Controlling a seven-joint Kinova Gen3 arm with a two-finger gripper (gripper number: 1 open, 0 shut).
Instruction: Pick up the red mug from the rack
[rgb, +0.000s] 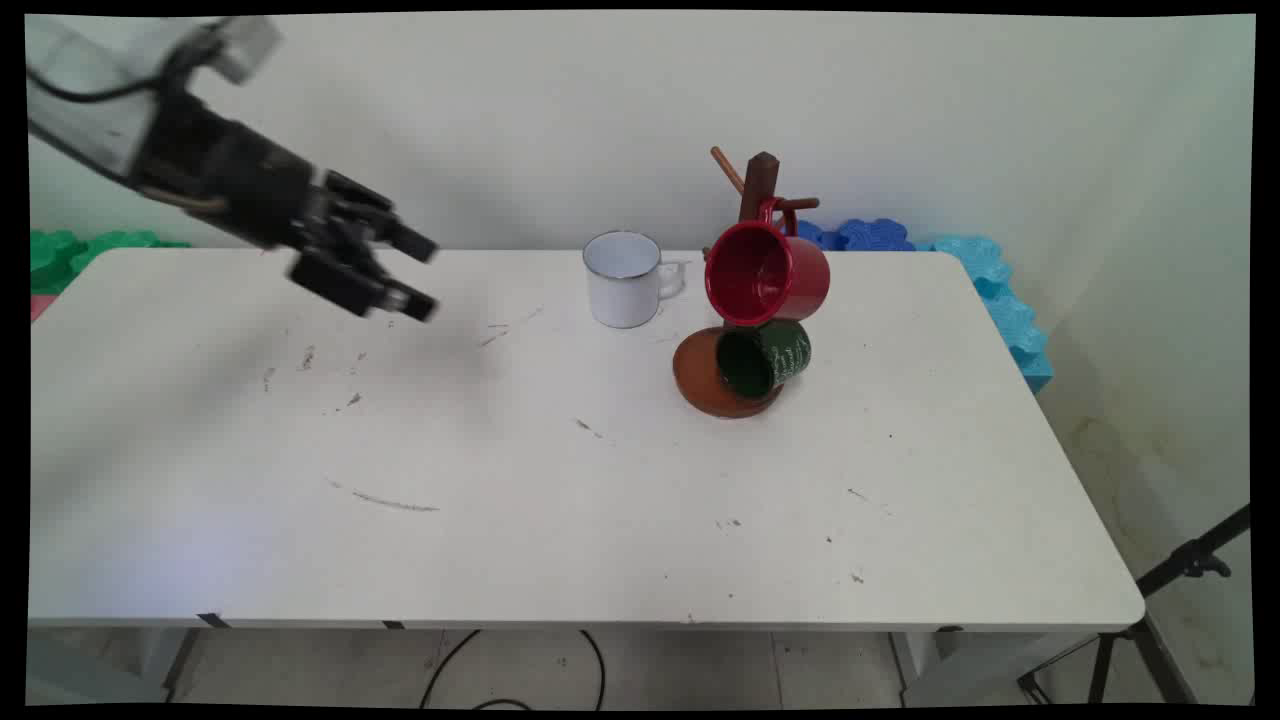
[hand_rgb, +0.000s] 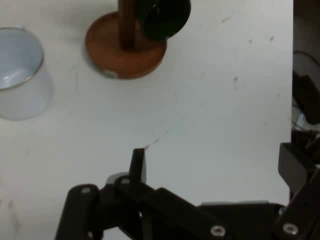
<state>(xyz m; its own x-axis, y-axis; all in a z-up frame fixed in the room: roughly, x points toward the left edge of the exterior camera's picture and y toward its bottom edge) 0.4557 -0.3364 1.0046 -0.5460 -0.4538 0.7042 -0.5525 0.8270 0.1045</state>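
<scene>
My hand hangs open and empty above the white table's far left corner, well apart from the white enamel mug.

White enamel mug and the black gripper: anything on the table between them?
Nothing: in the main view, only bare scuffed tabletop separates the gripper from the white enamel mug.

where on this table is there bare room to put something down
The near half of the table is bare, as is the right end beyond the mug tree. It is crowded at the back centre: white mug, red mug, green mug.
</scene>
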